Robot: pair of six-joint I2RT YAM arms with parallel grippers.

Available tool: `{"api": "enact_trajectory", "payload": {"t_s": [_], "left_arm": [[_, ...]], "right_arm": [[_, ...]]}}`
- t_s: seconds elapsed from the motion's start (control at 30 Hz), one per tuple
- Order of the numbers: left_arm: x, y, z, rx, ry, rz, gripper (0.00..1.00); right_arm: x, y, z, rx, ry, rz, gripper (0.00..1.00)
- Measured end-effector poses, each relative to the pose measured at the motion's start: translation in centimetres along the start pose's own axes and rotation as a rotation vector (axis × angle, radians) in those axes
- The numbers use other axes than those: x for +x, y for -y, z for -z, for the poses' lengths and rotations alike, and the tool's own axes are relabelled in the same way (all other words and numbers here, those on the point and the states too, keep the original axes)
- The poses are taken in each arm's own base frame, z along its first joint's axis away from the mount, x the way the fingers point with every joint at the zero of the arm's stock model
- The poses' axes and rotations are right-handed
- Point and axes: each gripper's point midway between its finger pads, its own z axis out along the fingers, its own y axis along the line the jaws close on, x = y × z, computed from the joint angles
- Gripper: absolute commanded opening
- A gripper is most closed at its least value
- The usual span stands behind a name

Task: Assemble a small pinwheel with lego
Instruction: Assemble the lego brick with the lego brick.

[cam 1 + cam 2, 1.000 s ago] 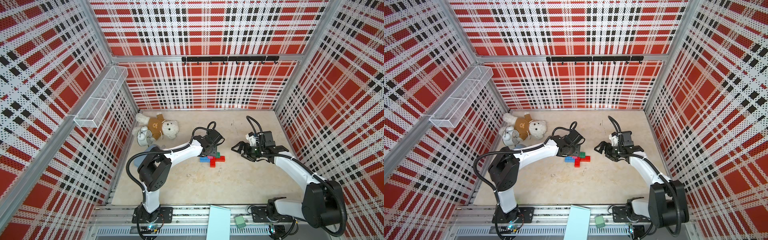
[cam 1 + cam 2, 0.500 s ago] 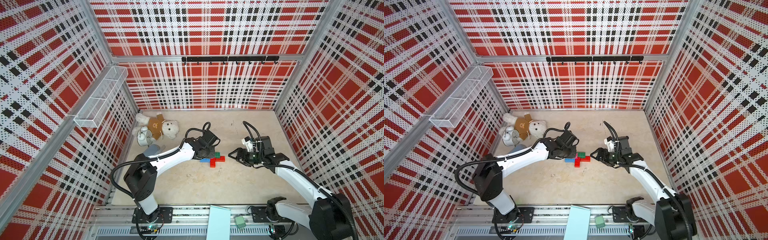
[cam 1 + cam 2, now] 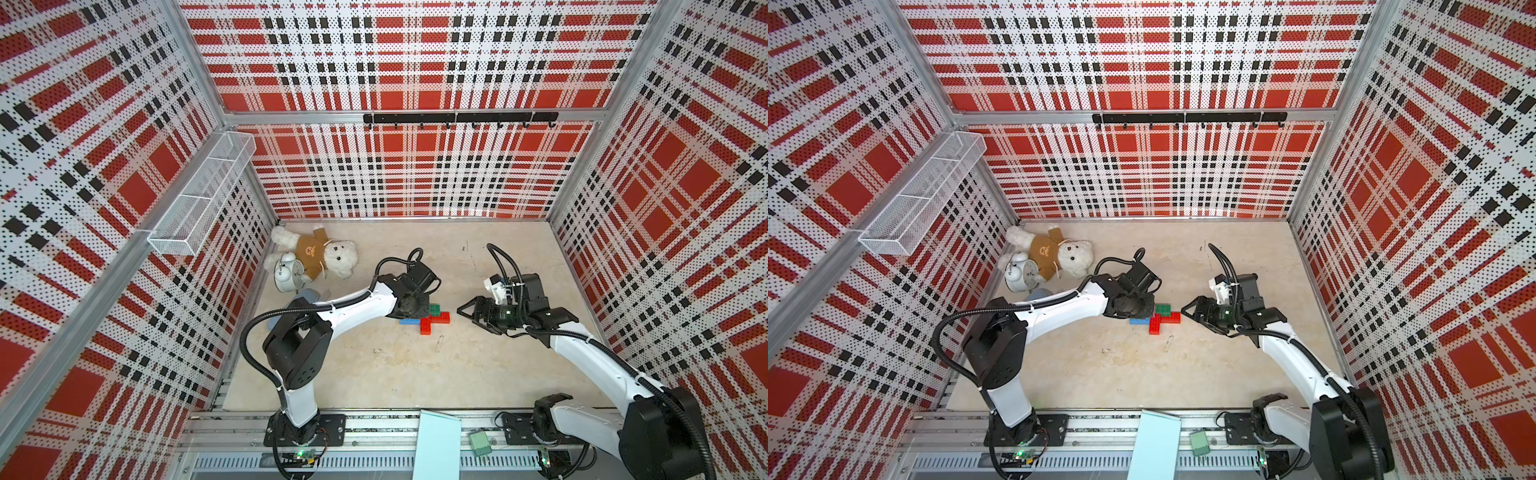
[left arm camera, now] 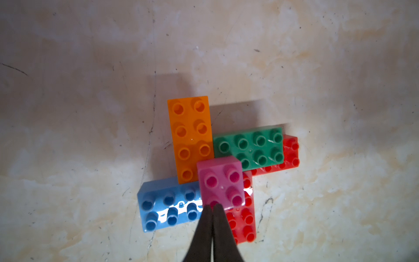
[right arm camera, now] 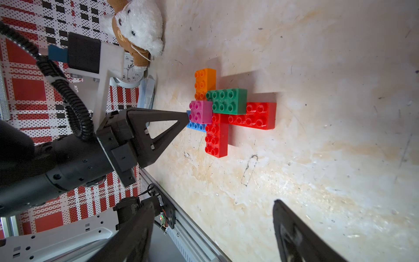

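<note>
The lego pinwheel [image 4: 221, 181] lies flat on the beige table. A pink square [image 5: 200, 112] sits on top at its centre, with orange [image 4: 190, 138], green [image 4: 249, 147], blue [image 4: 167, 204] and red [image 4: 243, 217] arms around it. My left gripper [image 4: 212, 206] is shut, and its joined tips hover above the pink square's edge; it holds nothing. In both top views the left wrist covers part of the pinwheel [image 3: 432, 322] [image 3: 1160, 318]. My right gripper [image 5: 212, 204] stands open and empty, to the right of the bricks and apart from them [image 3: 469, 318].
A teddy bear [image 3: 320, 255] and a white alarm clock [image 3: 286, 276] lie at the back left, with a grey-blue cloth [image 3: 307, 296] beside them. A wire basket [image 3: 203, 199] hangs on the left wall. A black hook rail [image 3: 457, 118] runs along the back wall.
My left gripper has closed, and its arm has stayed over the bricks. My right gripper has moved left toward the pinwheel.
</note>
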Motion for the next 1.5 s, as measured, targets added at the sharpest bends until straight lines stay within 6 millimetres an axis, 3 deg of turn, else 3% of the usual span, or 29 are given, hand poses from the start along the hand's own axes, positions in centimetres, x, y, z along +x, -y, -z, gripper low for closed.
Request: {"api": "enact_trajectory", "payload": {"t_s": [0.47, 1.5], "left_arm": [[-0.8, 0.7, -0.5, 0.007, 0.008, -0.006, 0.0], [-1.0, 1.8, -1.6, -0.079, -0.011, -0.099, 0.0]], "right_arm": [[0.2, 0.2, -0.2, 0.0, -0.002, -0.003, 0.83], [0.3, 0.2, 0.1, 0.008, 0.002, 0.002, 0.83]]}}
